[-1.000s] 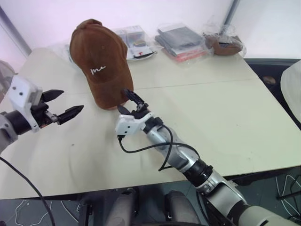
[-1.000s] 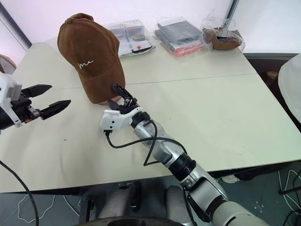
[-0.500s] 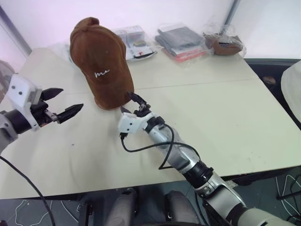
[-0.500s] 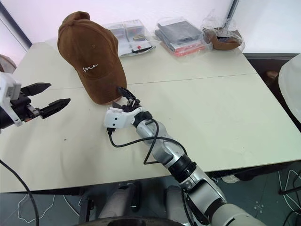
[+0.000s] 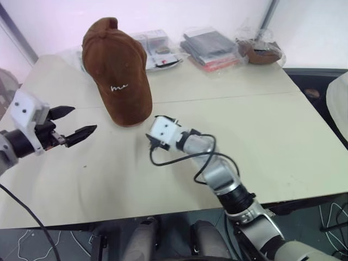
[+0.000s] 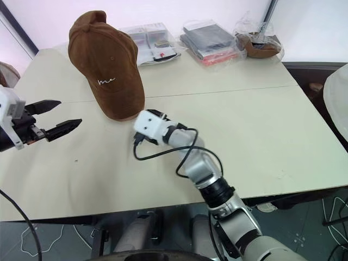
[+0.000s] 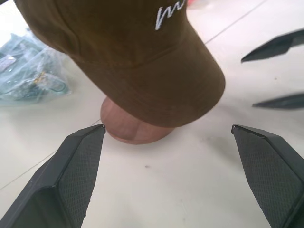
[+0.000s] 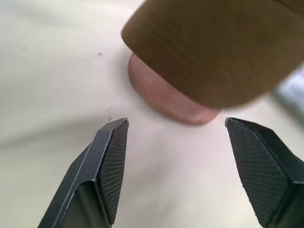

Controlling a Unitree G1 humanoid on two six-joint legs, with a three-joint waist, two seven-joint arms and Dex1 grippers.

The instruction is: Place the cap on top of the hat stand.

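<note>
The brown cap [image 5: 117, 70] with white script sits on top of the hat stand, covering its top and rod. The stand's round reddish base [image 7: 127, 129] shows under the brim [image 8: 166, 102]. My right gripper [image 8: 176, 121] is open and empty, just in front of the base and higher than it. Its black fingers [image 7: 278, 45] also appear in the left wrist view, apart from the cap. My left gripper [image 5: 84, 119] hangs open and empty to the cap's left, pointing at it from a short distance.
Plastic-wrapped packets [image 5: 209, 46] and a brown item in clear plastic [image 5: 261, 51] lie along the table's far edge. A black cable [image 5: 179, 157] loops over the table [image 5: 261, 141] from my right wrist. Bare tabletop stretches to the right.
My right gripper has pulled back from the cap's brim to the right and rolled over. The cap has settled slightly on the stand. The left gripper has stayed put.
</note>
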